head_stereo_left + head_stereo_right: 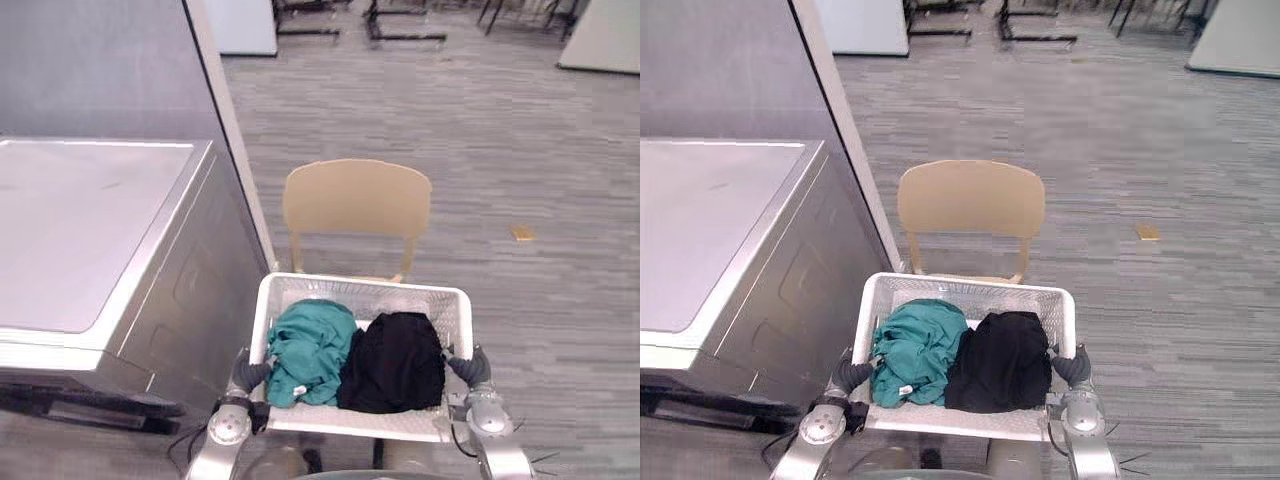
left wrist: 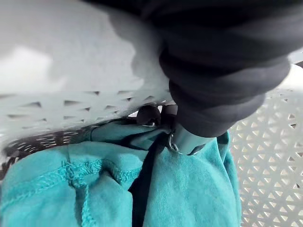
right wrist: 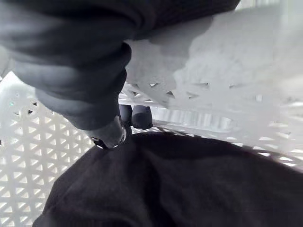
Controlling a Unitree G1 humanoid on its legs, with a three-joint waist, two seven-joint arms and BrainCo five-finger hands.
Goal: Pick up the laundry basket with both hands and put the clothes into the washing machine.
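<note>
Two garments lie touching in the white laundry basket (image 1: pixel 360 283): one teal garment (image 1: pixel 308 350) at its left, one black garment (image 1: pixel 395 362) at its right. The teal one's white tag (image 1: pixel 299 389) is too small to read. The left hand (image 1: pixel 248 372) and right hand (image 1: pixel 470 368) each clasp one basket side. One tan chair (image 1: pixel 356 198) stands just behind the basket, one washing machine (image 1: pixel 90 240) to its left.

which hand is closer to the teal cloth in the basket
Left. The left hand grips the basket on its left rim, right beside the teal cloth. The right hand grips the opposite rim, with the black cloth between it and the teal one.
</note>
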